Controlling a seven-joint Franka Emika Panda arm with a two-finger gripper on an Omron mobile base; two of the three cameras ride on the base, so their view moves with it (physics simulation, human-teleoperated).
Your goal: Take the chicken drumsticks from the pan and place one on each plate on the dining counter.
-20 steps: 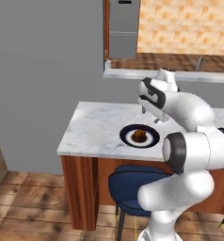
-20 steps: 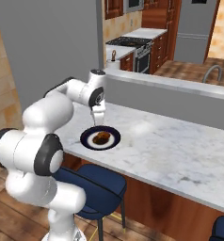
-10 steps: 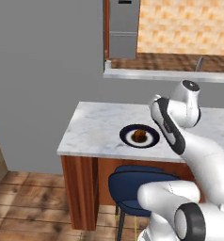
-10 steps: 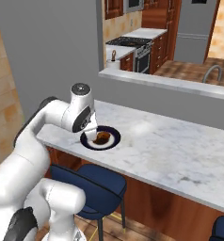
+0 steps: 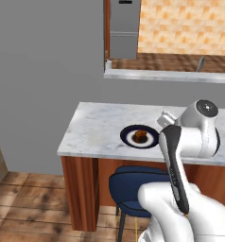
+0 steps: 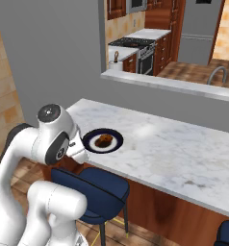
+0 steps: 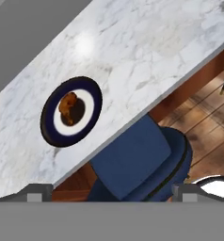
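1 drumstick (image 7: pixel 68 104) on plate (image 7: pixel 91 95); hand view adds stool (image 7: pixel 137 157).

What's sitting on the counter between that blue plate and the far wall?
Nothing: in the left base view, bare marble counter runs from the plate, which holds a drumstick, to the wall.

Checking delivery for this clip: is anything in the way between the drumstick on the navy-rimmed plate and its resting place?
Nothing visible does. The drumstick already lies in the white centre of the plate on the dining counter.
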